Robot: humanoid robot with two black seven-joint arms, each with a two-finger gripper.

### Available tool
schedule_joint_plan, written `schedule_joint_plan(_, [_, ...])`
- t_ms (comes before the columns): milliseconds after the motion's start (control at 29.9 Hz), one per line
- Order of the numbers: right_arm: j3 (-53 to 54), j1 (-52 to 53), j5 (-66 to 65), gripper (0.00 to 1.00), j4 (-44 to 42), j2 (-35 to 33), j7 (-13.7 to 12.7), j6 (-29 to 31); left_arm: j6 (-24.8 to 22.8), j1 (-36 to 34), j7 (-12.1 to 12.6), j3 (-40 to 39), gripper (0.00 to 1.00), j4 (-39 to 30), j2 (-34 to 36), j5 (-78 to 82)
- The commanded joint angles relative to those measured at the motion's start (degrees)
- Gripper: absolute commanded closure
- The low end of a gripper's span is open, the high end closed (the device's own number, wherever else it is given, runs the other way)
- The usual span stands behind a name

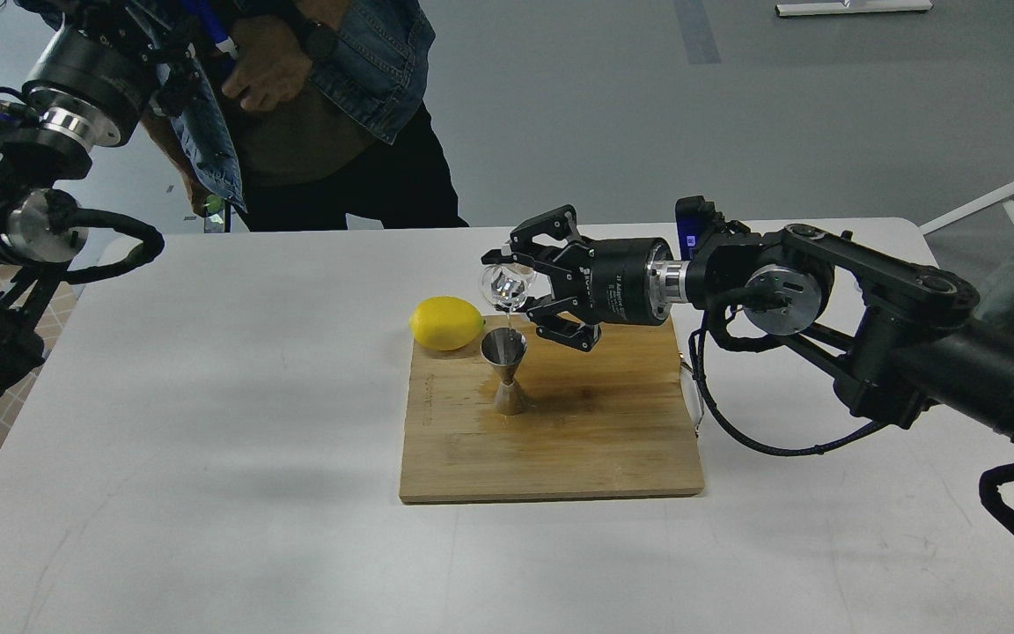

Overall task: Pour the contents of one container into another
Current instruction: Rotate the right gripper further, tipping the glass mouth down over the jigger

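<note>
My right gripper (pixel 518 286) is shut on the clear glass tumbler (pixel 504 287), holding it tipped on its side just above the steel jigger (pixel 504 370). A thin stream of liquid falls from the tumbler's rim into the jigger's upper cone. The jigger stands upright on the wooden cutting board (pixel 613 440). My left arm is raised at the far left edge, and its gripper is partly in view.
A yellow lemon (pixel 446 322) lies at the board's far left corner, close to the jigger. A wet patch shows on the board around the jigger's base. A person in a denim jacket (pixel 331 106) stands behind the white table (pixel 208 440).
</note>
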Motion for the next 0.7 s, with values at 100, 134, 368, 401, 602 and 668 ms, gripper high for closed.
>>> schedule_joint_plan(100, [0.00,0.00,-1.00,0.57,0.10,0.00,0.17,0.00,0.01,0.01,0.00,0.05,0.02,0.00,-0.07,0.00])
schedule_joint_plan(134, [0.00,0.00,-1.09,0.57,0.10,0.00,0.25,0.00,0.01,0.01,0.00,0.05,0.02,0.00,-0.07,0.00])
schedule_joint_plan(368, [0.00,0.62,-2.58,0.57,0.19,0.09,0.34,0.00,0.01,0.01,0.09,0.05,0.02,0.00,-0.07,0.00])
schedule_joint_plan(401, [-0.09,0.71,-2.67,0.57,0.19,0.09,0.34,0.00,0.01,-0.08,0.09,0.05,0.02,0.00,0.02,0.00])
schedule_joint_plan(602, [-0.09,0.88,-3.20,0.57,0.37,0.09,0.34,0.00,0.01,-0.08,0.09,0.05,0.02,0.00,0.02,0.00])
schedule_joint_plan(668, [-0.09,0.88,-3.29,0.57,0.37,0.09,0.34,0.00,0.01,-0.60,0.09,0.05,0.02,0.00,0.11,0.00])
